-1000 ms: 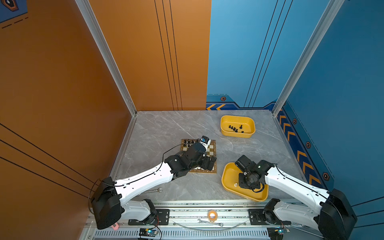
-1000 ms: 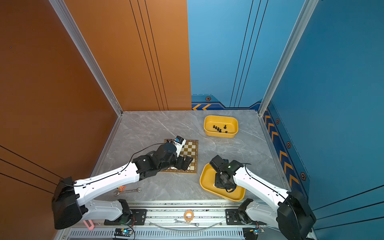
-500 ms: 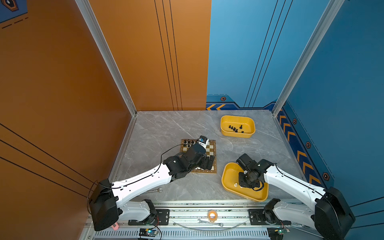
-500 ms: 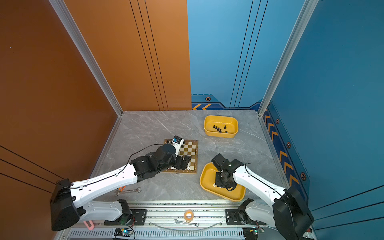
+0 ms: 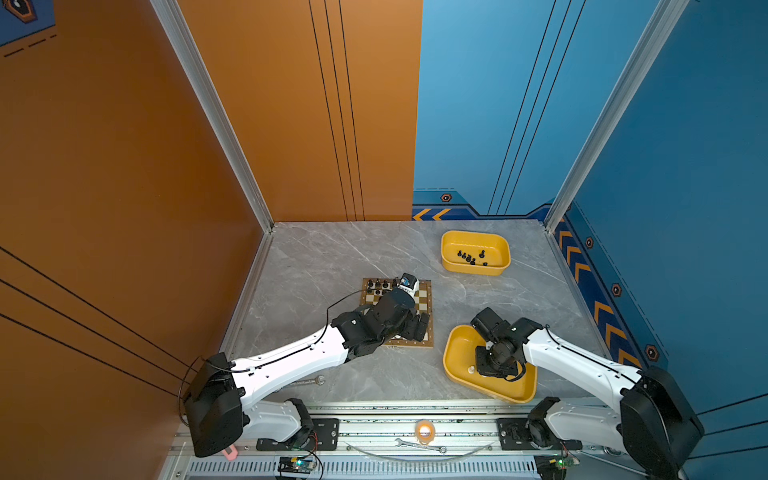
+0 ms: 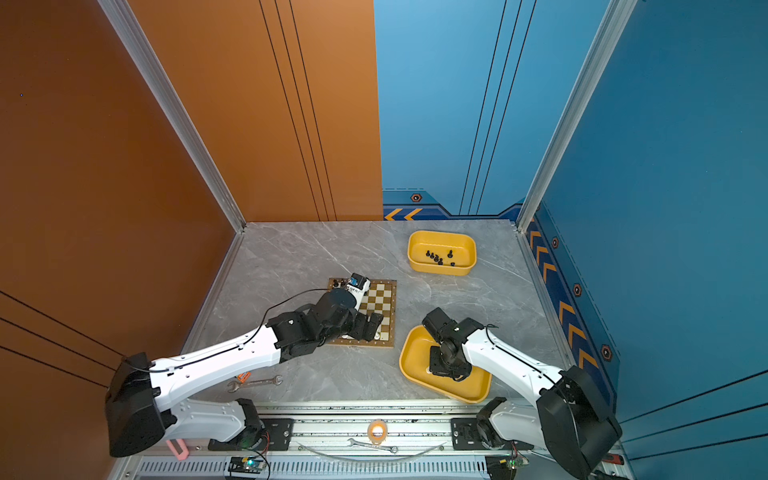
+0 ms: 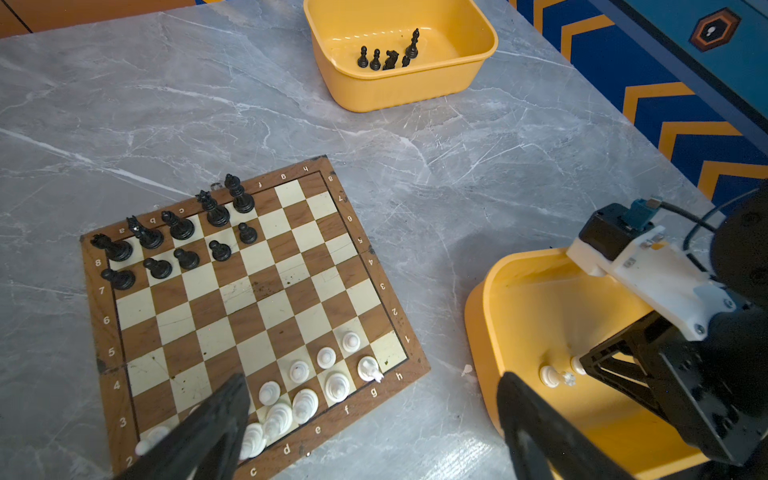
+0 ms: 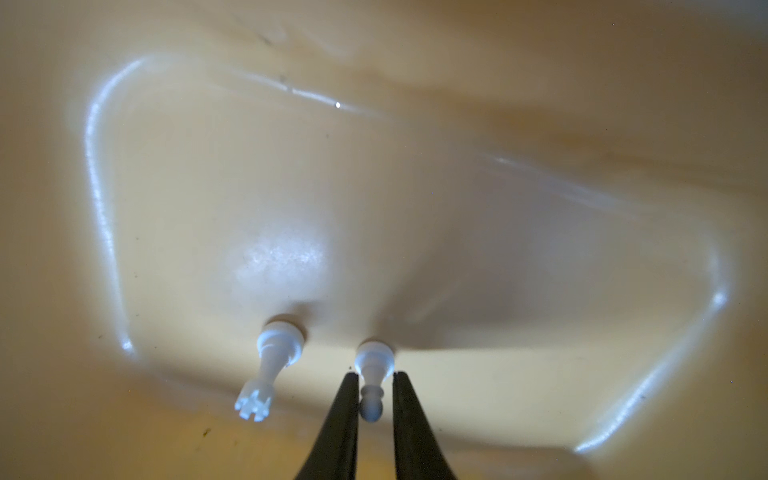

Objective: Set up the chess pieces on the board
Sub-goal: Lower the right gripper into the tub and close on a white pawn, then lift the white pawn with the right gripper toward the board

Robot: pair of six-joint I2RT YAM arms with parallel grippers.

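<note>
Both top views: the board (image 5: 423, 297) lies mid-way across the grey table (image 5: 332, 257), with black pieces (image 5: 378, 285) ranked at its far left corner. The left gripper (image 5: 417, 326) hangs over the board's near right part and hides whatever stands under it. The far tray (image 5: 476, 236) sits well apart, beyond the board to the right, with spare black pieces (image 5: 471, 258) on its floor. The near tray (image 5: 453, 345) sits just right of the board's near corner. The right gripper (image 5: 474, 368) dips into it, tips at a white pawn (image 5: 471, 369). Left wrist view: five tall black pieces stand behind five black pawns at one end of the board. White pieces (image 7: 307, 386) crowd the opposite two rows, beneath and between the left gripper's fingers. Its jaws stand wide and hold nothing; one finger (image 7: 224, 419) hangs over the white rows, the other over the near tray's rim. In that tray a white rook (image 7: 550, 376) stands just beside the pawn, which is at the right gripper's tips. Right wrist view: yellow tray floor throughout, and the jaws are narrow, not yet closed on the white pawn's upper body between them. The pawn's base looks to be on the floor. The white rook stands free just beside it, outside the jaws and untouched.
</note>
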